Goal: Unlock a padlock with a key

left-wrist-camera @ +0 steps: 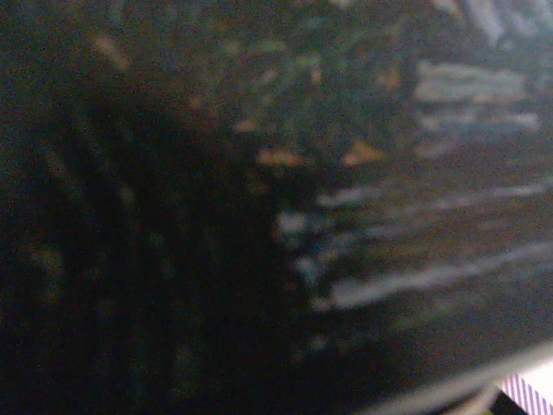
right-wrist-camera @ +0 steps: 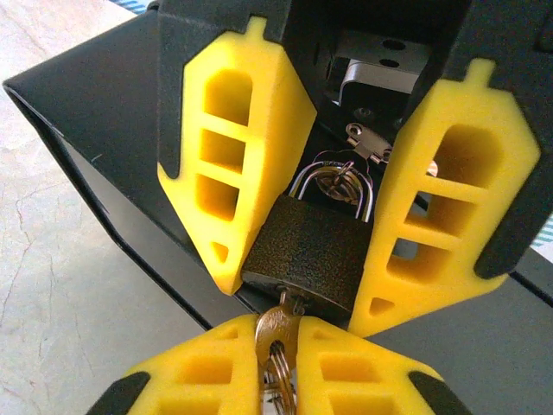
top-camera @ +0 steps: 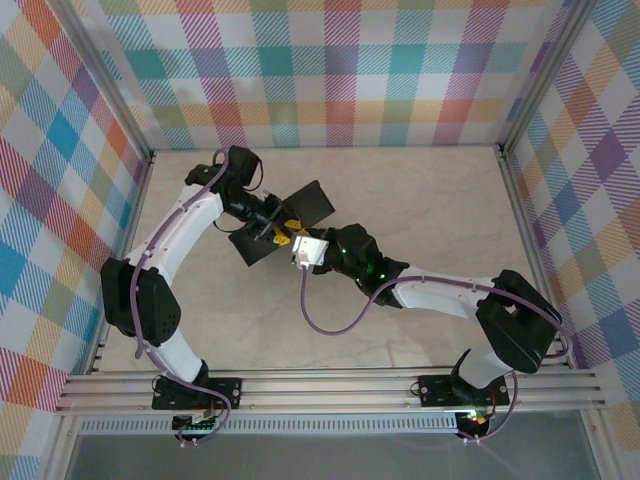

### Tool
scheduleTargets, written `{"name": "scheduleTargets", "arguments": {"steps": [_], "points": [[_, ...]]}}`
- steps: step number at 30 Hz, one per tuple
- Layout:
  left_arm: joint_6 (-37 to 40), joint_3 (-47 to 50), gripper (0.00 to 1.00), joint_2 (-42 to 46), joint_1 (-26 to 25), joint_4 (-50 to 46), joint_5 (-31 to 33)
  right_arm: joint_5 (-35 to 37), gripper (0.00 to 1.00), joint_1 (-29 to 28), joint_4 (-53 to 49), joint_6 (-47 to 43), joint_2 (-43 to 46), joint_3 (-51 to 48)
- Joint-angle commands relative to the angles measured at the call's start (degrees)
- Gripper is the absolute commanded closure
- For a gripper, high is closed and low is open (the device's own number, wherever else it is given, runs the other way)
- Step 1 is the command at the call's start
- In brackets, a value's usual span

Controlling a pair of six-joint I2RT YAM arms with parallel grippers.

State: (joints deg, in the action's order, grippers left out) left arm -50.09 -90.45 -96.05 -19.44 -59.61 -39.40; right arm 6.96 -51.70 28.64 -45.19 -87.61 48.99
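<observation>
Desk (top-camera: 430, 200): pale marbled top, walled by checked panels (top-camera: 330, 70). The left arm (top-camera: 180, 225) is seen coming in from 10 o'clock of the desk centre and the right arm (top-camera: 450, 292) from 4 o'clock. Both meet at the black box (top-camera: 312, 202), which is set near the centre. In the left wrist view a dark, blurred surface with pale streaks is seen close up; what it is cannot be told.

Right wrist view: the left hand (right-wrist-camera: 300, 296) is clamped on the padlock (right-wrist-camera: 304, 255), with its yellow fingers (right-wrist-camera: 229, 164) pressed against the body at 9 and 3 o'clock. The padlock body is dark and textured and is held against the box side. Its silver shackle (right-wrist-camera: 296, 190), at 12 o'clock, is passed through a metal loop (right-wrist-camera: 341, 180) on the box. The right hand (right-wrist-camera: 278, 350) is pressed together on the key (right-wrist-camera: 276, 331), pinching its head. The key is seated in the keyway at 6 o'clock of the padlock body, blade hidden inside. More thin keys of the bunch are seen below the head, between the right hand's fingers (right-wrist-camera: 363, 380).
</observation>
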Motion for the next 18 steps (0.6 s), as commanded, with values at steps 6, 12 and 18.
{"name": "scheduleTargets", "arguments": {"steps": [6,12,18], "points": [[0.0,-0.3,1.00,3.1,-0.3,3.3,-3.9,2.4,0.97,0.4,1.0,18.7,2.2,2.1],[-0.1,-0.3,1.00,2.7,-0.3,3.3,-3.9,1.9,0.99,0.5,1.7,36.6,3.1,2.2],[-2.5,1.4,1.00,4.0,-0.4,5.4,-2.5,2.9,1.00,0.4,3.5,54.5,3.6,2.1]]}}
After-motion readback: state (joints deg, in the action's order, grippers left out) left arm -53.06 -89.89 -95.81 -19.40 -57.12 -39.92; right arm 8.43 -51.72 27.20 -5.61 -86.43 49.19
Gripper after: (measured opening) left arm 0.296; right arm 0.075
